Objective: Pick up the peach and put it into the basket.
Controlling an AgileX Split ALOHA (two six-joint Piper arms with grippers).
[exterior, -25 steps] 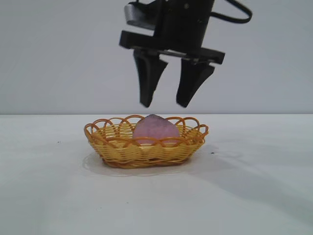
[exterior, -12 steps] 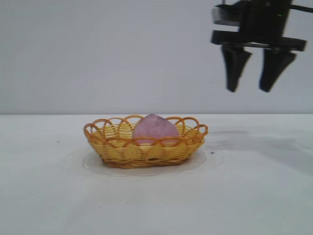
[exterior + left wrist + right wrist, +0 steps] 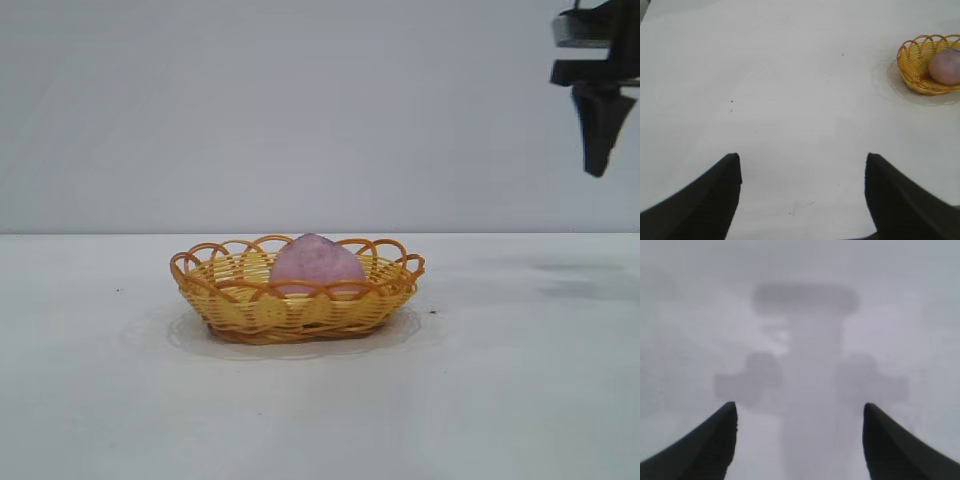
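While the peach (image 3: 317, 264) is lying inside the basket (image 3: 240, 305), touching its woven floor, we are seeing the basket sitting alone on the white worktop (image 3: 520, 400). We are holding our right claw (image 3: 603, 125) released and empty, high above the worktop and well off to the basket's right. Our left claw (image 3: 802, 192) is hovering with its prongs spread wide, empty, well apart from the basket.

The left claw (image 3: 801, 200) hangs over bare white worktop (image 3: 790, 100), its two dark fingers (image 3: 705, 205) spread wide with nothing between them. Well apart from it sits the basket (image 3: 912, 70), the peach (image 3: 945, 66) resting inside.
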